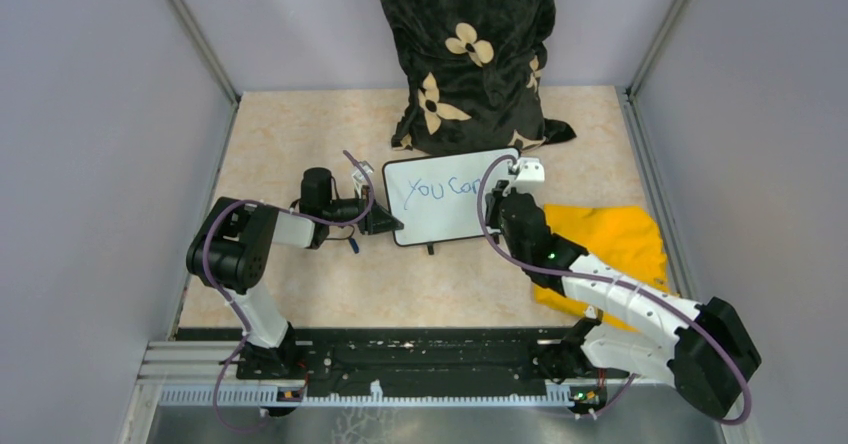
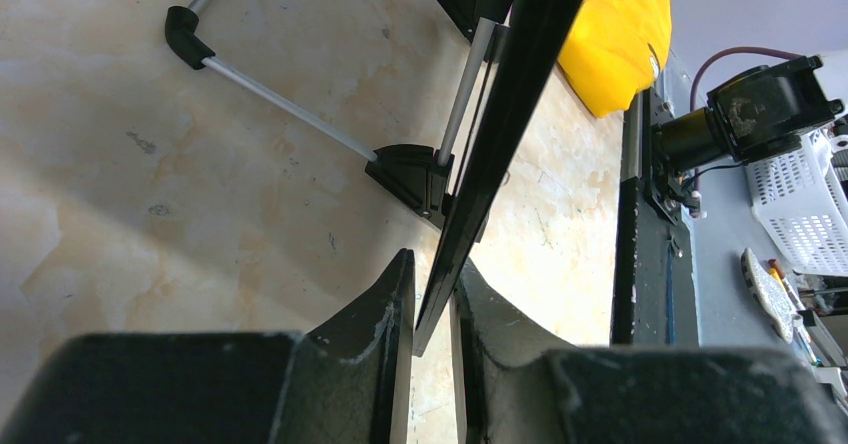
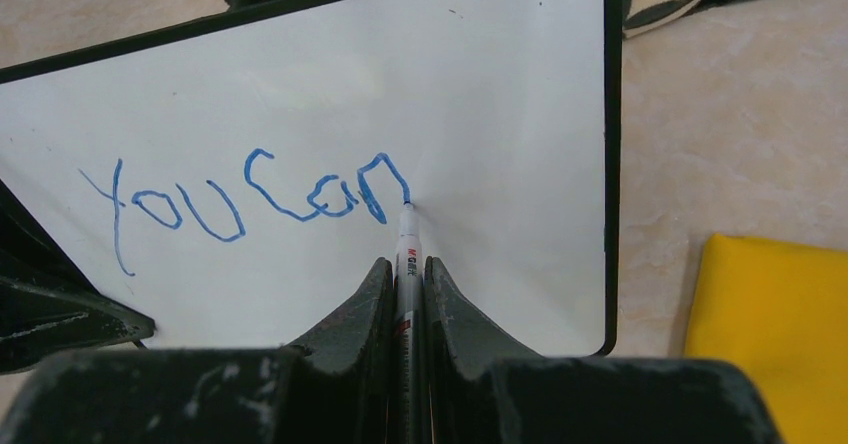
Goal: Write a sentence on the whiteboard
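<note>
**Half the words done – board could slip, ink could smear**

I'm pinching the L edge of the whiteboard [image 1: 455,204] w/ the left gripper [image 2: 432,284], jaws narrow on its thin black frame. The board is standing mid table [image 1: 300,134], just in front of the flowered bag [image 1: 470,54], w/ the yellow cloth [image 1: 610,244] to its R. The right gripper [image 3: 405,264] is squeezing the marker [image 3: 406,239] tight, tip touching the board at the end of the sentence [image 3: 250,199], only "You can" so far. If I'm pushing too hard, I think the board is tipping back or sliding in the L jaws & letters are going wobbly. Going down for line 2, the R gripper may be rubbing wet ink, or the pen slipping.
</note>
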You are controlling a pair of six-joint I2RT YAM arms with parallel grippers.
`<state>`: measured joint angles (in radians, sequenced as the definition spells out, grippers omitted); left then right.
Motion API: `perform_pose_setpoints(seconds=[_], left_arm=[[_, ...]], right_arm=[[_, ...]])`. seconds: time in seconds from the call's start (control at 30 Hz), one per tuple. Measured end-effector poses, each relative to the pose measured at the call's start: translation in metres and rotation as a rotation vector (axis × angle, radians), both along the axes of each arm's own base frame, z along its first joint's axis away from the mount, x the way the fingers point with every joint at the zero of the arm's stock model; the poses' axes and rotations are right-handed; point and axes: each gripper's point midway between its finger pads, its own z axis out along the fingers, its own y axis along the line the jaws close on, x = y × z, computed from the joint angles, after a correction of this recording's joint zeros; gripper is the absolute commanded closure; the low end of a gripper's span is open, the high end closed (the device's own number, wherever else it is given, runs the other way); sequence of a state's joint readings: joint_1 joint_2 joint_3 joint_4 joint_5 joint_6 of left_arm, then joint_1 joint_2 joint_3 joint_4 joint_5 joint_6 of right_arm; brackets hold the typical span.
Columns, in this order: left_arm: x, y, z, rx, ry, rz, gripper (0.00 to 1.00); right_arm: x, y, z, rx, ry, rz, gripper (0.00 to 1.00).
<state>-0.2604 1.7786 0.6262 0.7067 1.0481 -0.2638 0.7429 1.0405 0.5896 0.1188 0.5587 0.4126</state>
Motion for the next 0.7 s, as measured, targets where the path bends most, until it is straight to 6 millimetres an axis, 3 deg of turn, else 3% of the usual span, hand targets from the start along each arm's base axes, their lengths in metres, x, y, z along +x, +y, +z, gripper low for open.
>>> perform_pose_setpoints(seconds=[0.2, 0.43, 0.7], left_arm=[[0.0, 0.0, 0.0, 0.0, 0.0, 0.0, 0.76], [0.0, 0.0, 0.0, 0.0, 0.001, 0.0, 0.75], [0.0, 0.0, 0.0, 0.001, 0.002, 0.001, 0.75]], right_arm=[[-0.005, -0.002, -0.009, -0.003, 0.023, 0.007, 1.0], [-0.009, -0.004, -0.006, 0.006, 0.022, 0.008, 1.0], [-0.016, -0.004, 0.031, 0.083, -0.052, 0.037, 1.0]])
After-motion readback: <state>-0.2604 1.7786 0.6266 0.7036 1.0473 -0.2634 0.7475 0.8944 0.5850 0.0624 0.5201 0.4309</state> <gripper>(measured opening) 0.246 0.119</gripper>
